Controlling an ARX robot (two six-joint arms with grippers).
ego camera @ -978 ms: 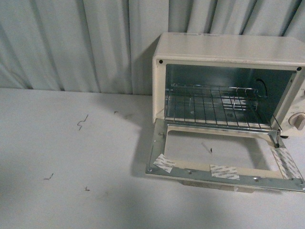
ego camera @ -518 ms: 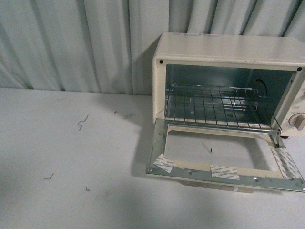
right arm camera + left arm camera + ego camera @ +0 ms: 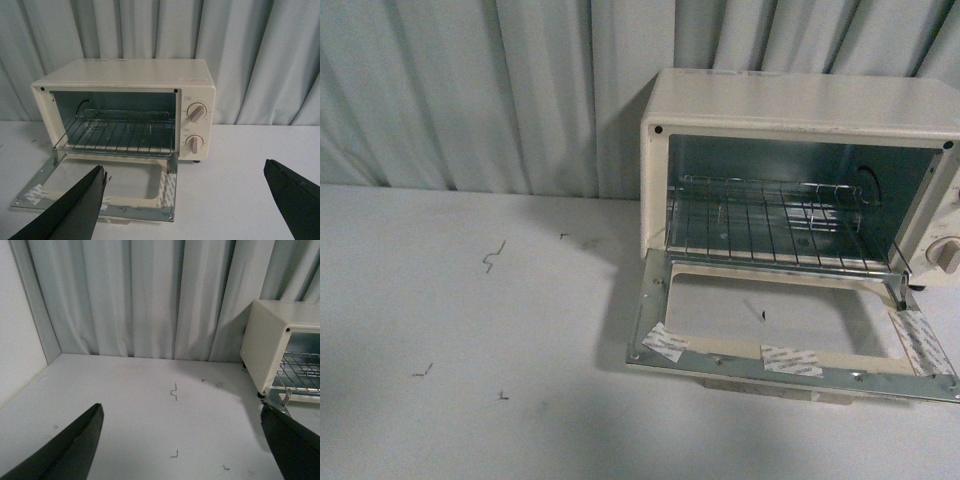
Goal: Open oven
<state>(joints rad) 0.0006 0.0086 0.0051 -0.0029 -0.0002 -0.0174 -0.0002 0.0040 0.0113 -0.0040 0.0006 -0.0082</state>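
A pale pleated curtain [image 3: 470,90] hung behind a white desk [image 3: 470,420] marked with a few small dark scuffs.

The right tool [image 3: 185,200] stood with its two dark fingers spread wide, holding nothing, clear of the desk and well back from the appliance. Seen through the gap between those fingers, the small boxy cream-white toaster oven [image 3: 125,75] sat straight ahead, its two round knobs [image 3: 195,112] stacked on the panel at one end. The left tool [image 3: 180,440] was likewise wide open and empty, hanging over bare desk; from it the oven [image 3: 270,340] lay off to the side, only its near corner in that camera.

In the front view the oven [image 3: 800,100] stood at the right of the desk, against the curtain. Its glass-paned door [image 3: 780,330] was swung fully down, lying flat on the desk toward the robot, with strips of tape [image 3: 790,360] on its metal frame. The wire rack [image 3: 770,225] inside was exposed. The door's long axis ran across the robot's front, hinged along the lower edge of the oven's mouth.

The right arm appeared the nearer of the two and faced the oven's knob end. The oven looked open already, so no further pull seemed called for; either arm could simply stay clear.
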